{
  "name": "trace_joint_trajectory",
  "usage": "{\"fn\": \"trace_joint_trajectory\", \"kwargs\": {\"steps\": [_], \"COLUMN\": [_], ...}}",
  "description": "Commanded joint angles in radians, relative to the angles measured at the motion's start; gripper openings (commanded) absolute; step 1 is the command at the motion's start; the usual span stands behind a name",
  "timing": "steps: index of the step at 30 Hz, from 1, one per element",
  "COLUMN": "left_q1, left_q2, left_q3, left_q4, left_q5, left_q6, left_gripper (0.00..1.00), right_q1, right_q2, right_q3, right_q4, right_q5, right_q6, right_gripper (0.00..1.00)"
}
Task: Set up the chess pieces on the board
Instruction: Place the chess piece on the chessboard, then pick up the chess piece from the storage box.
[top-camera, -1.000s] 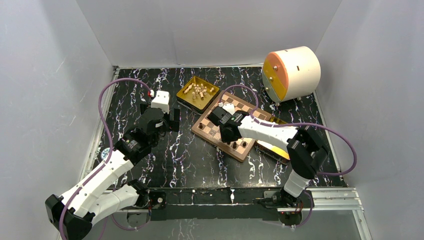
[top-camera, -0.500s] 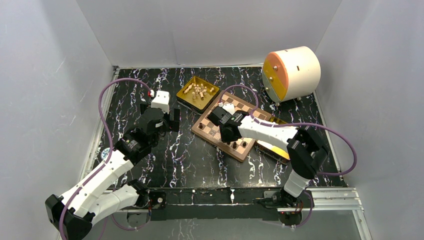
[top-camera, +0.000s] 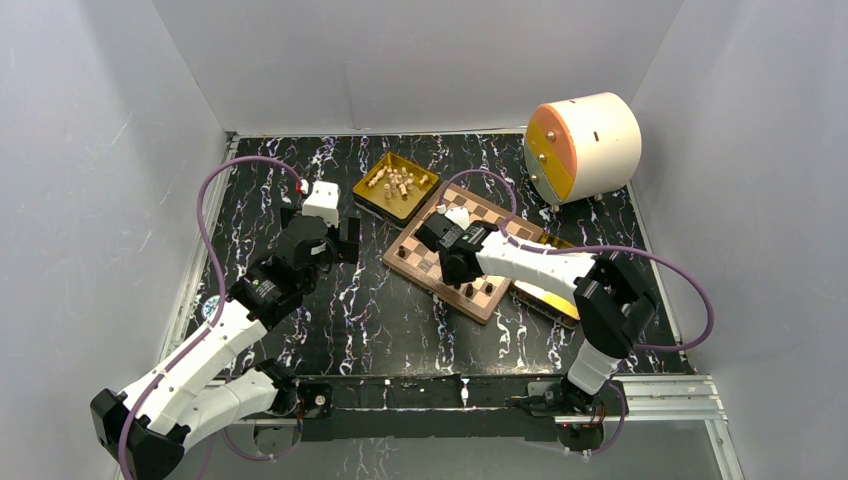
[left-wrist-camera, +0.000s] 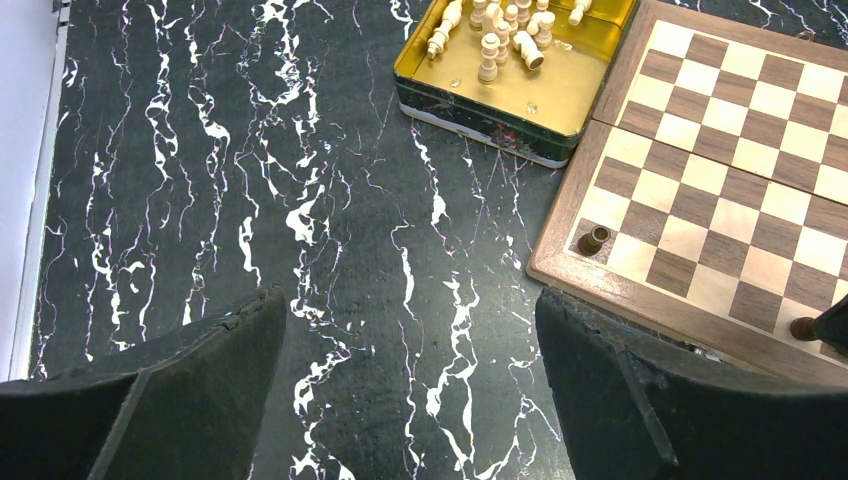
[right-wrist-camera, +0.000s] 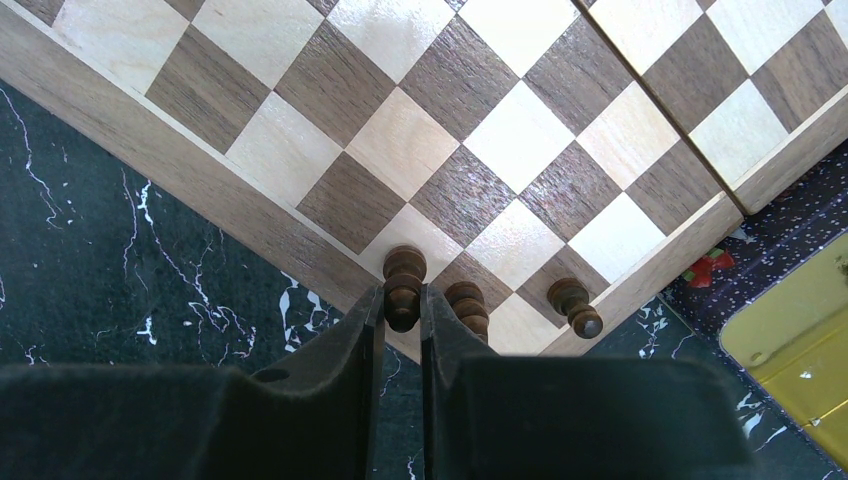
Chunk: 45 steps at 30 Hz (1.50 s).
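The board (top-camera: 495, 218) lies at an angle in the middle of the black marbled table. My right gripper (top-camera: 450, 278) (right-wrist-camera: 402, 305) is shut on a dark brown chess piece (right-wrist-camera: 404, 285), which stands upright on a pale square in the board's (right-wrist-camera: 420, 140) near edge row. One more dark piece stands to its right in that row, and another one row farther in. My left gripper (top-camera: 345, 238) (left-wrist-camera: 410, 310) hangs wide open over bare table left of the board (left-wrist-camera: 720, 180), holding nothing. One dark piece (left-wrist-camera: 593, 239) stands on the board's left corner. Several cream pieces (left-wrist-camera: 500, 30) lie in a gold tray (left-wrist-camera: 540, 100).
The gold tray (top-camera: 372, 195) with the cream pieces touches the board's far-left side. A second gold tray (top-camera: 545, 298) (right-wrist-camera: 800, 330) sits under my right arm beside the board's right corner. A white and orange drum (top-camera: 583, 145) stands at the back right. White walls enclose the table.
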Motion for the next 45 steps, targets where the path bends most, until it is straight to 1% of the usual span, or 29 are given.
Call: {"fn": "trace_joint_trajectory", "kwargs": {"steps": [1, 15, 20, 24, 29, 32, 35, 40, 45], "left_q1": [-0.004, -0.004, -0.004, -0.004, -0.004, -0.004, -0.004, -0.004, -0.004], "left_q2": [-0.015, -0.015, -0.014, -0.004, -0.008, 0.009, 0.07, 0.158, 0.2], "left_q3": [-0.005, -0.005, -0.008, -0.005, -0.011, -0.013, 0.013, 0.07, 0.104], "left_q4": [0.026, 0.027, 0.026, 0.028, 0.028, 0.035, 0.012, -0.032, -0.064], "left_q5": [-0.009, -0.01, -0.017, 0.0, 0.002, 0.031, 0.099, 0.2, 0.239], "left_q6": [0.003, 0.003, 0.003, 0.003, 0.001, -0.003, -0.004, -0.02, -0.049], "left_gripper": [0.91, 0.91, 0.91, 0.92, 0.92, 0.93, 0.94, 0.94, 0.97], "right_q1": [0.001, 0.0, -0.001, 0.0, -0.001, -0.009, -0.046, -0.176, -0.306], "right_q2": [0.0, 0.001, -0.003, -0.029, -0.047, -0.056, -0.077, -0.15, -0.211], "right_q3": [0.012, 0.022, 0.057, 0.07, 0.108, 0.13, 0.14, 0.125, 0.078], "right_q4": [0.005, -0.007, -0.038, -0.043, -0.07, -0.086, -0.097, -0.052, -0.019], "right_q5": [0.026, 0.029, 0.032, 0.051, 0.084, 0.109, 0.136, 0.105, 0.116], "right_q6": [0.005, 0.01, 0.006, -0.001, -0.014, -0.032, -0.05, -0.094, -0.123], "right_gripper": [0.24, 0.32, 0.35, 0.42, 0.44, 0.45, 0.46, 0.46, 0.43]}}
